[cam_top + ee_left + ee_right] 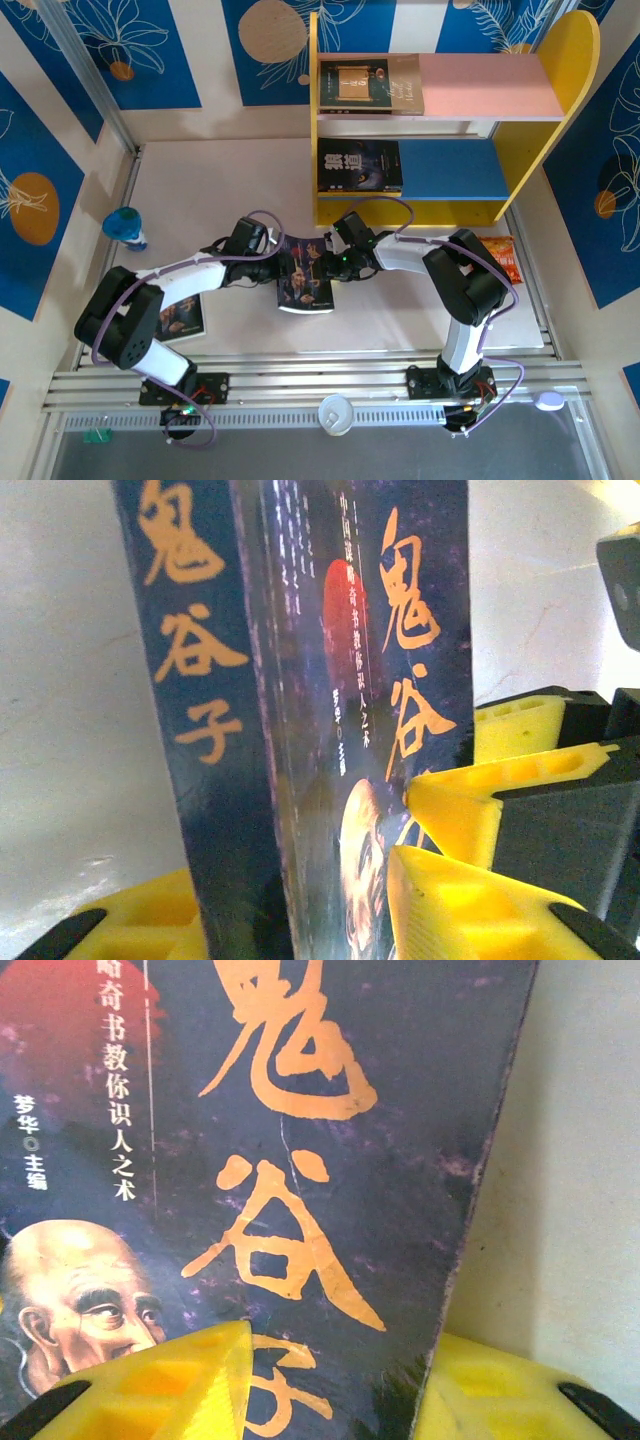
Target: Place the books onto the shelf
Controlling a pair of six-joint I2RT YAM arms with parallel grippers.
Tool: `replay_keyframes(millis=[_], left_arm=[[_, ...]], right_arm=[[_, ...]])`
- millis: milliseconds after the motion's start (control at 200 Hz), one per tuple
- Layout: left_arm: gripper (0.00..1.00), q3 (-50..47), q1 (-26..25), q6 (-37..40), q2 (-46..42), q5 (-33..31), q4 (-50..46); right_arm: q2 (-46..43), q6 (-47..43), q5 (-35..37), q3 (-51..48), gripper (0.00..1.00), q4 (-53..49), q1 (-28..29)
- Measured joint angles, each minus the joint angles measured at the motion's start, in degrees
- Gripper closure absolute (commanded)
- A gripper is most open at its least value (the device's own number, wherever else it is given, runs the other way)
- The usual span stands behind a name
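Observation:
A dark paperback with orange Chinese characters and a bearded man is raised off the white table, in front of the shelf. My left gripper is shut on its left side and my right gripper on its right side. In the left wrist view the book's spine stands between the yellow fingers of the left gripper. In the right wrist view the cover runs between the pads of the right gripper. The yellow-sided shelf holds two books on its pink board and a wolf-face book on the blue one. Another dark book lies under the left arm.
An orange snack packet lies right of the shelf's foot. A small blue figure stands at the table's left edge. A white cup sits on the rail between the arm bases. The right halves of both shelf boards are bare.

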Motion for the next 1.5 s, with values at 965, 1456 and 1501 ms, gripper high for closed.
replay_keyframes(millis=[965, 1456, 1501], left_arm=[[1.0, 2.67, -0.28, 1.75, 0.0, 0.94, -1.46], [1.0, 4.37, -0.37, 3.34, -2.47, 0.92, -3.5], [1.0, 4.5, -0.37, 3.69, -3.04, 0.92, -3.91]], right_arm=[[-9.44, -3.04, 3.48, -2.91, 0.44, -4.68, -6.56], [-15.89, -3.45, 3.45, -5.2, 0.41, -5.27, -8.98], [-16.74, -3.45, 3.45, -5.42, 0.41, -5.29, -9.11]])
